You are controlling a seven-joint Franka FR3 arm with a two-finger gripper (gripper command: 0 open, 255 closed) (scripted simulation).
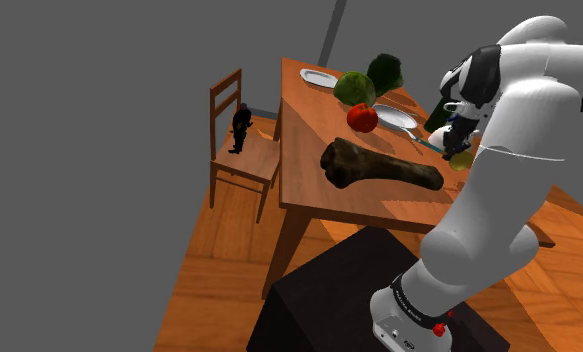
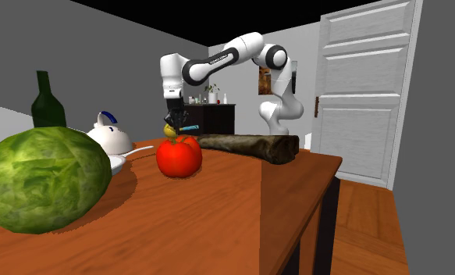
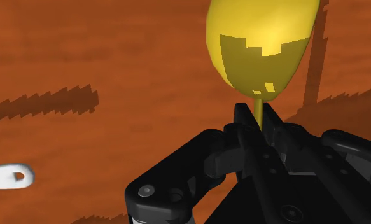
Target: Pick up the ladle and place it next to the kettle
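yellow ladle held aloft; white kettle upright

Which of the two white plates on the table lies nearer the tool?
The plate beside the red pepper; the other plate sits at the table's far end, well away from the tool.

Yellow ladle, black end effector, red pepper, green cabbage.

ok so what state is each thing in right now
ladle: clasped by its thin stem, held above the table
gripper: shut on the ladle
kettle: upright on the table
bottle: upright
door: closed
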